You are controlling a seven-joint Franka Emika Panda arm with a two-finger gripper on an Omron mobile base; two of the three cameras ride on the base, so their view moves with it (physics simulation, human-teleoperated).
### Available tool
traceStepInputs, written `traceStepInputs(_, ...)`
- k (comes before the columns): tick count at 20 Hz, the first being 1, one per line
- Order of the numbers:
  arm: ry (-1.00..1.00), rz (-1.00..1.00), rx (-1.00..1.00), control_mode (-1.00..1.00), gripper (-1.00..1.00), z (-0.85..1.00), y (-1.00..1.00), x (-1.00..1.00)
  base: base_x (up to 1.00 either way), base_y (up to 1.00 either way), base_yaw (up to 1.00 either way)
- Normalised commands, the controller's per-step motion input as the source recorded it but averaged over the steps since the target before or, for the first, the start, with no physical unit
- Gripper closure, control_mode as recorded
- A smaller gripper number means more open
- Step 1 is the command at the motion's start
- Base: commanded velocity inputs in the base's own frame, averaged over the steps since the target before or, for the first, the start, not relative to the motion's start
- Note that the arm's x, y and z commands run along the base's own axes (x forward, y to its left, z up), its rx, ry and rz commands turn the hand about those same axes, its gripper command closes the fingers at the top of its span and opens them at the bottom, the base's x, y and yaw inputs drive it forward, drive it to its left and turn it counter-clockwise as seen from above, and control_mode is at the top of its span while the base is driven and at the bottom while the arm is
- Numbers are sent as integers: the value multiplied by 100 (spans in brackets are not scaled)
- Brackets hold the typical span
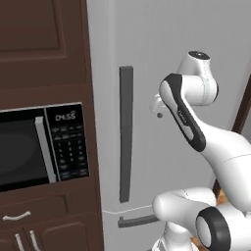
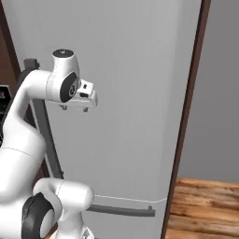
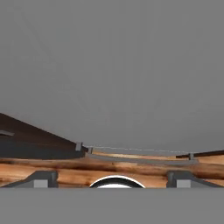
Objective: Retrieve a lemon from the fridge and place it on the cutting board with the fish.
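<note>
The tall light-grey fridge [image 1: 147, 59] stands upright with its door closed, its long axis vertical, and its flat front faces the robot in both base views. A dark grey vertical bar handle [image 1: 126, 133] runs down the door near its left edge in the left base view; in the right base view the white arm covers much of that handle. A second dark grey horizontal bar handle [image 2: 122, 210] lies low on the front, just under a thin seam line that marks the bottom drawer.

The two-finger gripper [image 2: 73, 108] hangs in front of the door face, beside the vertical handle and apart from it, with its short fingertips pointing downward. In the hand view the two dark finger tips [image 3: 41, 179] sit far apart at the bottom edge, spread wide and released, with nothing between them.

The closed door hides the fridge interior. The fridge top and right side are cut off in the left base view. In the hand view the grey door face fills the upper part, and the low horizontal handle shows as a thin grey bar above the brown wooden floor [image 2: 205, 205].

A black microwave with a keypad [image 1: 44, 144] sits in dark brown wooden cabinets [image 1: 44, 44] left of the fridge, its left part cut off
</note>
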Motion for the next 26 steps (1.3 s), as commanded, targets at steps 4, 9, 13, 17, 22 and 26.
traceStepInputs(4, 0, 0, 0, 100, -100, 0, 0, 0, -39, 38, -39)
traceStepInputs(9, 0, 0, 0, 100, -100, 0, 0, 0, -40, 41, -44)
traceStepInputs(13, 0, 0, 0, 100, -100, 0, 0, 0, -43, 54, -41)
traceStepInputs(17, 0, 0, 0, 100, -100, 0, 0, 0, -65, 47, -37)
traceStepInputs(22, 0, 0, 0, 100, -100, 0, 0, 0, -55, 48, -27)
traceStepInputs(26, 0, 0, 0, 100, -100, 0, 0, 0, 0, 51, 0)
